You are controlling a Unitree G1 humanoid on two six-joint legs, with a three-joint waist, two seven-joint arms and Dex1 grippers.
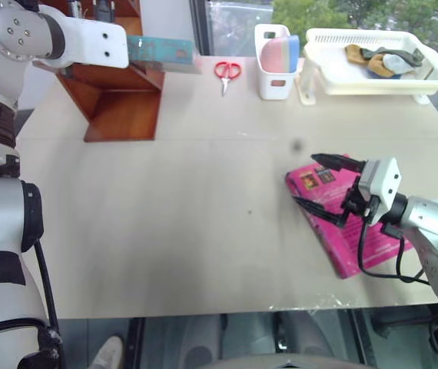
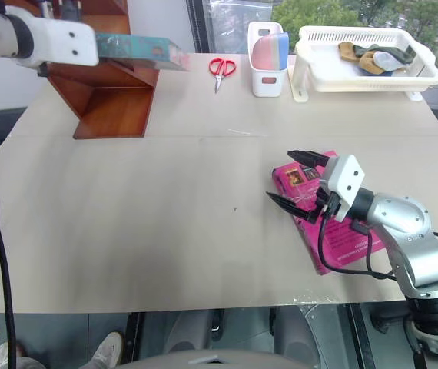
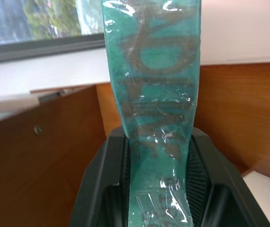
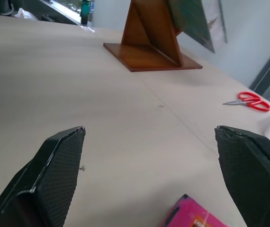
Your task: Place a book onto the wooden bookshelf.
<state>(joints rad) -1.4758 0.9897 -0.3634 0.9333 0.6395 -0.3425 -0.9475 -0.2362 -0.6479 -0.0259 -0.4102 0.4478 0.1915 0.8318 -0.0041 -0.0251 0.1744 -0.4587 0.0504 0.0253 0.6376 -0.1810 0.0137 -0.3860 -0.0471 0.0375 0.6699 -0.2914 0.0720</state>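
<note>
L arm holds thick teal-green book [image 2: 138, 48] at reddish-brown wooden bookshelf [image 2: 107, 92]; R tool [image 2: 292, 181], fingers wide apart, over magenta-pink book [image 2: 334, 238] on beige worktop [image 2: 165, 215].

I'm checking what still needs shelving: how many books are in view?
2. The teal book is held in the left hand at the wooden bookshelf; a pink book lies on the table beneath the open right hand.

Beige table [image 1: 165, 231] spans my view. Magenta-pink book [image 1: 334, 231] flat on table, near right, tilted. Red-handled scissors [image 1: 227, 73] lying far centre. White cup [image 1: 274, 65] just right of scissors, holding pink and blue items. White plastic tray [image 1: 373, 77] far right beside cup, with tan and grey-dark items inside. Window with greenery beyond far edge.
</note>
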